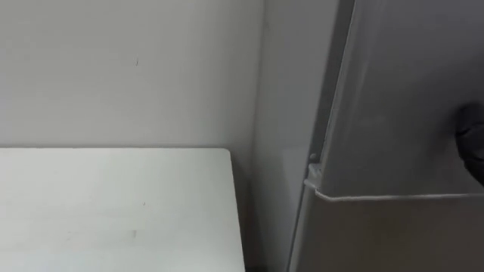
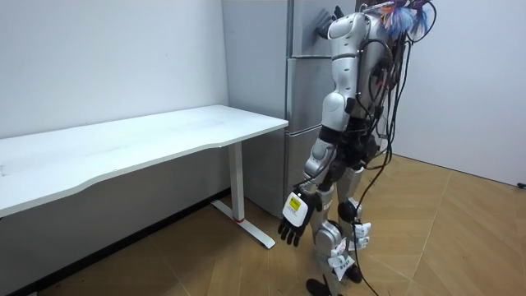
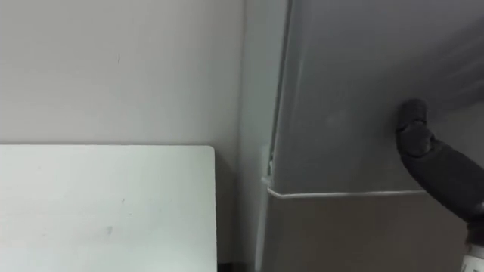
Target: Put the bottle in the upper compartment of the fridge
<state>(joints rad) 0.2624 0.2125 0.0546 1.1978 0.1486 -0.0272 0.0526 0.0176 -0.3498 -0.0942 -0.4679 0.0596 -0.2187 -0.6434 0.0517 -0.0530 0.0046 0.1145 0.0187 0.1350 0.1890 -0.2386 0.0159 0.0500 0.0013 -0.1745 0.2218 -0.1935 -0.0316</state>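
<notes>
Black right hand [image 3: 431, 159] lies at 3 o'clock, fingers extended flat against the still ajar grey metal upper fridge door [image 3: 340, 91]. Left hand [image 2: 293, 218] hangs low, fingers loose, empty. Bottle position: cannot tell. Recommended: keep the right hand on the door, opposite the 9 o'clock hinge bracket [image 1: 311, 177]; push the door steadily shut.

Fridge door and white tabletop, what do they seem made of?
The tall grey fridge door looks like satin-finished metal, painted or brushed: soft streaky sheen. The flat white tabletop looks like matt laminated board, probably: even colour, no grain, thin straight edge.
</notes>
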